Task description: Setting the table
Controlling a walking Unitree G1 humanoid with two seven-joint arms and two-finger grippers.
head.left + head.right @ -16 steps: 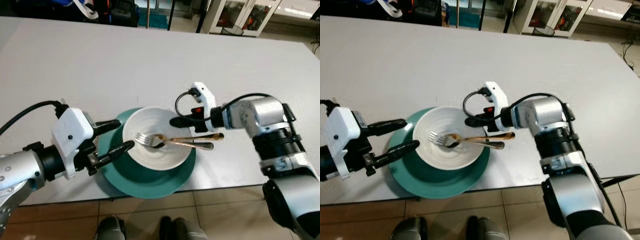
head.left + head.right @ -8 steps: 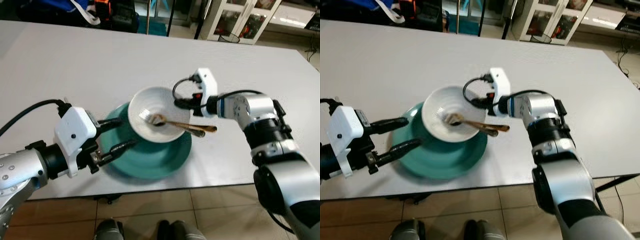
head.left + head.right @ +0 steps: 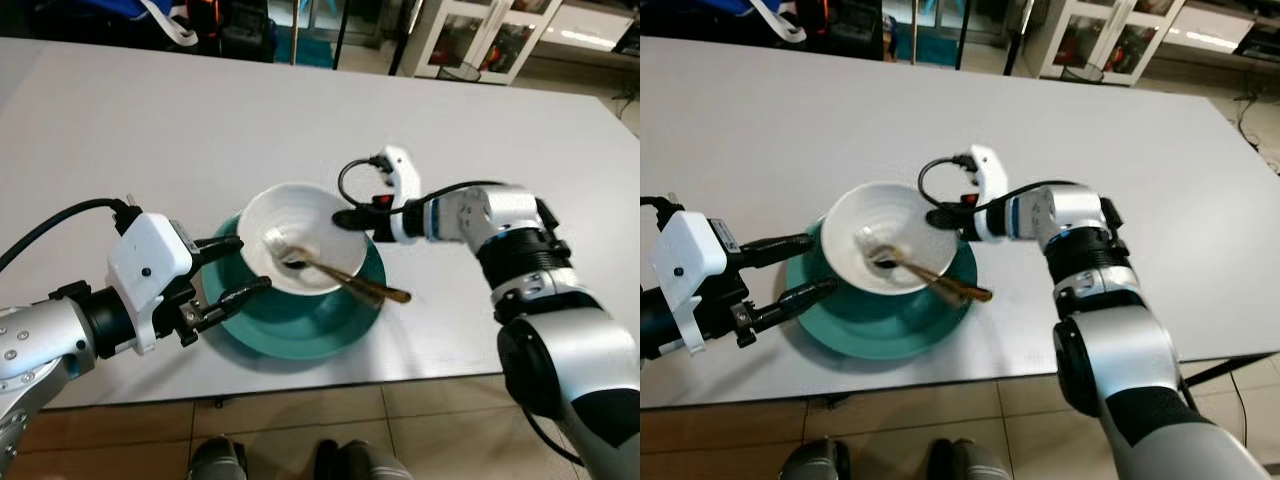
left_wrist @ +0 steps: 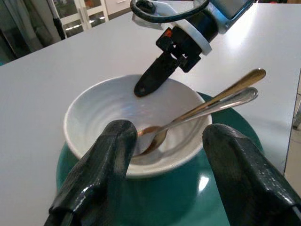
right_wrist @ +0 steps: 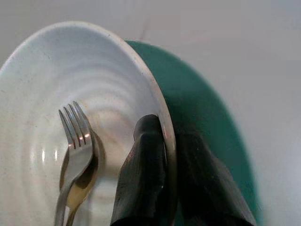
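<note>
White ceramic, ribbed inside — the bowl (image 3: 300, 236) sits on the teal plate (image 3: 300, 325) near the front edge of the pale table (image 3: 150, 130), with a fork (image 5: 75, 136) and a gold-handled spoon (image 4: 155, 139) lying in it, their handles sticking out over the rim toward the robot's right. The right gripper (image 5: 170, 160) is pinched on the bowl's rim, one finger inside and one outside the wall. The left gripper (image 4: 162, 174) hovers spread apart just beside the plate's near-left edge, touching nothing.

Judging from this, the step is shifting the bowl by its rim. A thin rim pinch is a weak hold, so the move should be slow and level — any tilt would let the cutlery slide and rattle out. Keeping the bowl low over the plate looks sensible, with the left gripper clear of the path
</note>
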